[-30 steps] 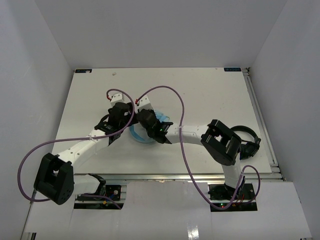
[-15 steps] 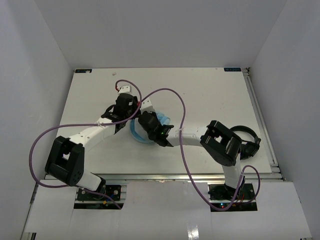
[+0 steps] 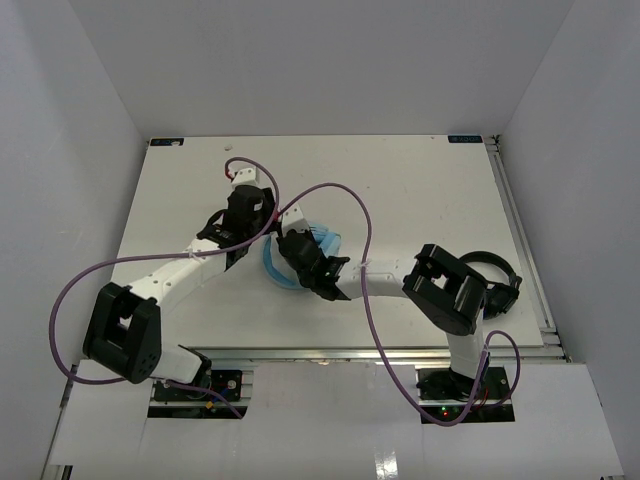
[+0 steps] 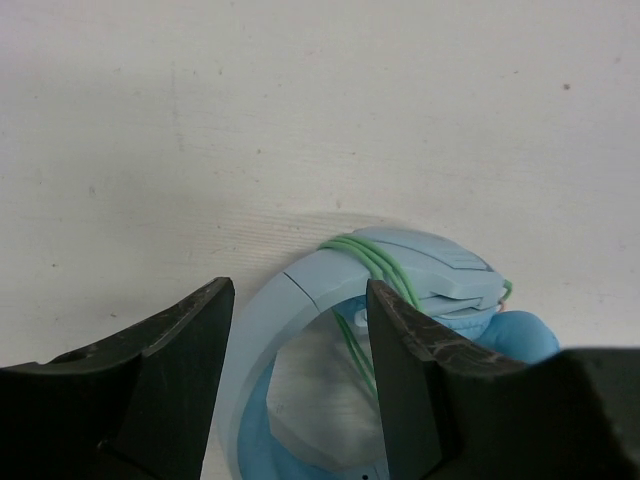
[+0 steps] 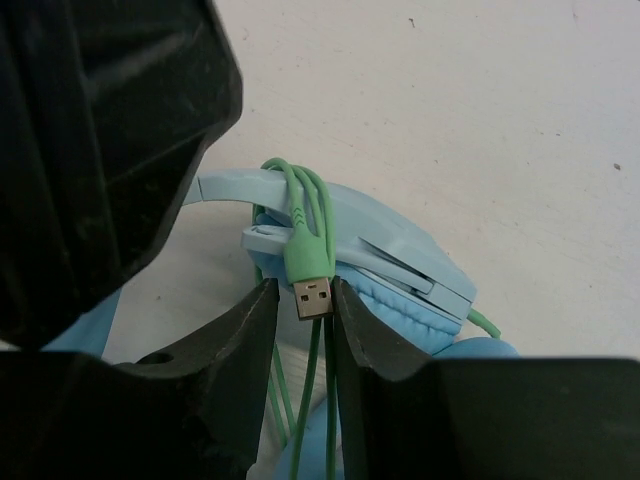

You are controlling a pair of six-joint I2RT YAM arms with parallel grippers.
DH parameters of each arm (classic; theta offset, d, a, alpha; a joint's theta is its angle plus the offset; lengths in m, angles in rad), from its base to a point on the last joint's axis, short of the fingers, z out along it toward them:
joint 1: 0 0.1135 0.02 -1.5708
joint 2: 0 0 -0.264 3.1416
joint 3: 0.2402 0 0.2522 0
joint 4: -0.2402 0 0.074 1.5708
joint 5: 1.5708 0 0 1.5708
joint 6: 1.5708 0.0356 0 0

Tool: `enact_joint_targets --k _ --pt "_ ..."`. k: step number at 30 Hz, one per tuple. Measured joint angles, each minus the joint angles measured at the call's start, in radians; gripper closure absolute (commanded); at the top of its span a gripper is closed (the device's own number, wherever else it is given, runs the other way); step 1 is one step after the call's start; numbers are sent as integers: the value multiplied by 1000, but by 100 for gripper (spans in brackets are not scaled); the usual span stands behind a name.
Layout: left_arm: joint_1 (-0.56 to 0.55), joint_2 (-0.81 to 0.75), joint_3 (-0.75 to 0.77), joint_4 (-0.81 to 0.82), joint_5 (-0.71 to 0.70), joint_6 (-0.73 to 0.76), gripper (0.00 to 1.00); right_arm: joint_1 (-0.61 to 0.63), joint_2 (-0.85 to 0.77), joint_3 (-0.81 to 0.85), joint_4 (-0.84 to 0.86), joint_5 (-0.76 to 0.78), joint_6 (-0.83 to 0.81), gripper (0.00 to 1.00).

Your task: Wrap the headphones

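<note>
Cable (image 5: 300, 215) wound over headphones (image 5: 390, 250), my right gripper (image 5: 305, 288) straddles the plug (image 5: 313, 297) (clamped or not, I cannot tell), left gripper (image 4: 299, 292) apart at 10 o'clock; next, plug likely needs tucking.

Left end effector (image 4: 298, 300) stands with jaws wide apart. Right end effector (image 5: 306, 298) has jaws narrowly parted. Both arms extended, wrists close together

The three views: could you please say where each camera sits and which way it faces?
Top external: overhead at the near edge, facing down at the table; left arm and right arm show.
Left wrist: on that arm, facing the light blue headphones past its open left pincer.
Right wrist: on that arm, facing the USB plug between the fingers of its right pincer.
Shared: both wrist views show the green cable over the headband.
</note>
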Motion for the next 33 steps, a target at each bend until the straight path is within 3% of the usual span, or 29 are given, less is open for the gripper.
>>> enact_joint_targets --k 12,24,33 --pt "-8 -63 0 5 -49 -29 32 21 0 0 -26 0 -24 56" --pt "-9 -114 0 -12 -71 -48 31 43 -51 0 -72 19 -24 41" --pt "-10 -164 0 -52 -81 -58 30 48 -116 -1 -124 24 -7 40"
